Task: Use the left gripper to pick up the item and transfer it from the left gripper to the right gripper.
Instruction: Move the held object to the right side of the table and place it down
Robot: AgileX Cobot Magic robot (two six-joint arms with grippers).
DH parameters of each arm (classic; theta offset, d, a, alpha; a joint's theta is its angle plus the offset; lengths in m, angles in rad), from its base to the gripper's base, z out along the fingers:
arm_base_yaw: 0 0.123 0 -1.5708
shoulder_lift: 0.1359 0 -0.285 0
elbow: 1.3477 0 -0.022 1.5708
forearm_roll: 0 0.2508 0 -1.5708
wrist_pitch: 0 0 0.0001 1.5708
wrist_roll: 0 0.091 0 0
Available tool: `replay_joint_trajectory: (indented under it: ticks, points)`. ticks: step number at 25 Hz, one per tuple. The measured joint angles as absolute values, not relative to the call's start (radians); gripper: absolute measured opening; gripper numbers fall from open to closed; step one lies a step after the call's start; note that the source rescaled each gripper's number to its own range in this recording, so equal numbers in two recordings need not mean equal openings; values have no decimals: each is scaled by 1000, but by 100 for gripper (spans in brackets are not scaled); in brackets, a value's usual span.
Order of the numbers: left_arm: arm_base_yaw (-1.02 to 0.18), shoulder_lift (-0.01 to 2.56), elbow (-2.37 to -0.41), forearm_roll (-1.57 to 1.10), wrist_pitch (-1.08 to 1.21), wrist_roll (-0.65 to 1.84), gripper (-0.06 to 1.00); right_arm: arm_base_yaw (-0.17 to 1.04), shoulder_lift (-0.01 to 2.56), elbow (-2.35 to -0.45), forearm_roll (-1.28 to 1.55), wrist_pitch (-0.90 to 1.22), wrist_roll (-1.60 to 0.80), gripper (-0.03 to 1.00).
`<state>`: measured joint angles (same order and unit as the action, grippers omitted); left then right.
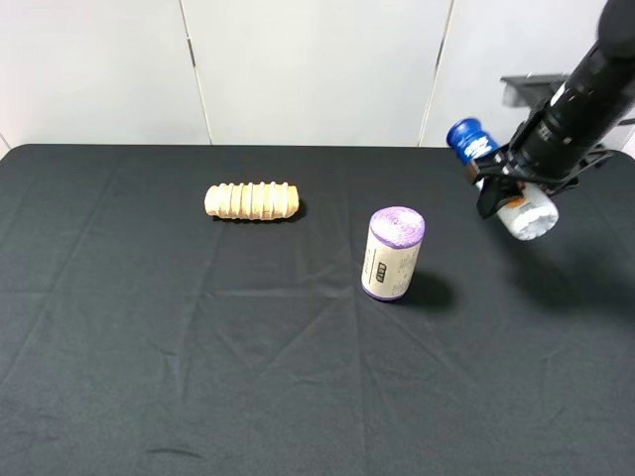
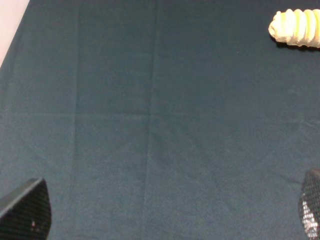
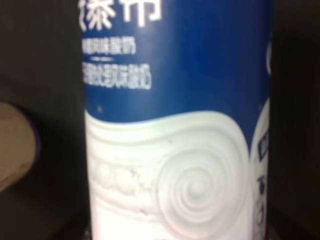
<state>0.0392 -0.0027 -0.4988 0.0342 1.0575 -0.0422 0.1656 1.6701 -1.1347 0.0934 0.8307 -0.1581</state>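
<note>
The item, a white bottle (image 1: 531, 216) with a blue cap, hangs tilted in the air at the far right, above the black table. My right gripper (image 1: 501, 188) is shut on its middle. In the right wrist view the bottle (image 3: 175, 125) fills the frame, showing its blue label with white characters and white lower body. My left gripper (image 2: 167, 215) is open and empty over bare cloth, with only its two fingertips (image 2: 25, 212) showing. The left arm is out of the exterior high view.
A purple-topped cream roll (image 1: 393, 253) stands upright right of the table's middle; its edge shows in the right wrist view (image 3: 15, 145). A ridged tan bread log (image 1: 252, 200) lies at the back left, and it also shows in the left wrist view (image 2: 296, 27). Black cloth (image 1: 149, 347) covers the table.
</note>
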Motion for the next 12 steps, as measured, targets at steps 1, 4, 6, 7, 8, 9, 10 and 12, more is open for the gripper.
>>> replay_joint_trajectory:
  ticks: [1, 4, 6, 7, 8, 9, 10, 12]
  points:
    - [39, -3, -499, 34, 1058, -42, 100, 166, 1690, -1135, 93, 825, -163, 1]
    - [39, -3, -499, 34, 1058, -42, 100, 166, 1747, -1135, 96, 812, -165, 1]
    - [39, -3, -499, 34, 1058, -42, 100, 166, 1781, -1135, 96, 800, -167, 1]
    - [39, -3, -499, 34, 1058, -42, 100, 166, 1795, -1135, 96, 798, -167, 1]
    - [39, -3, -499, 34, 1058, -42, 100, 166, 1812, -1137, 96, 796, -168, 1]
    - [39, -3, -499, 34, 1058, -42, 100, 166, 1827, -1137, 96, 795, -168, 1]
    - [39, -3, -499, 34, 1058, -42, 100, 166, 1841, -1137, 96, 794, -168, 1]
    - [39, -3, -499, 34, 1058, -42, 100, 166, 1865, -1137, 96, 792, -168, 1]
